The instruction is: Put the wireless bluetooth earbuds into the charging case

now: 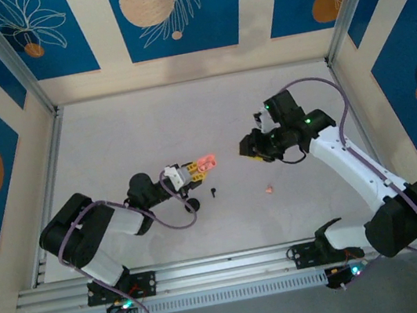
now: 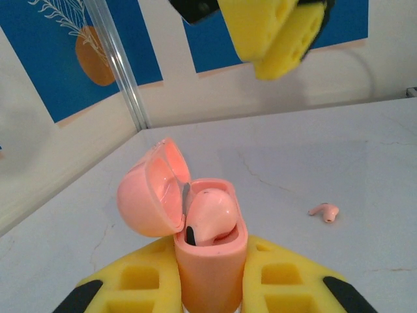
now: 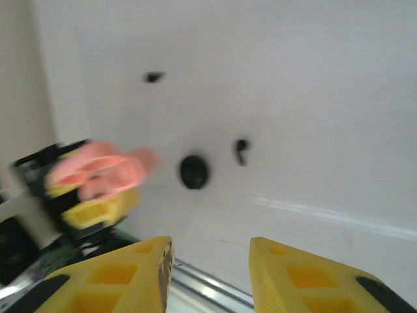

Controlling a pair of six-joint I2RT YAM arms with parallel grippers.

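Pink earbud (image 2: 210,218): seated in the pink charging case (image 2: 210,261), whose lid (image 2: 153,195) is tipped back left, leaving the mouth reachable. Left tool (image 2: 210,283): clenched on the case body, holding it upright for loading. Second pink earbud (image 2: 324,212): loose on the worktop (image 2: 365,150), right of the case. Right tool (image 3: 212,251): fingers apart, empty, probably free to fetch it.

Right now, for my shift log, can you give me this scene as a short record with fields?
left gripper: shut on pale pink plastic charging case, lid open
in case: one pale pink stemmed earbud
right gripper: open, empty
loose on white table: second pale pink earbud; small black stemmed earbud
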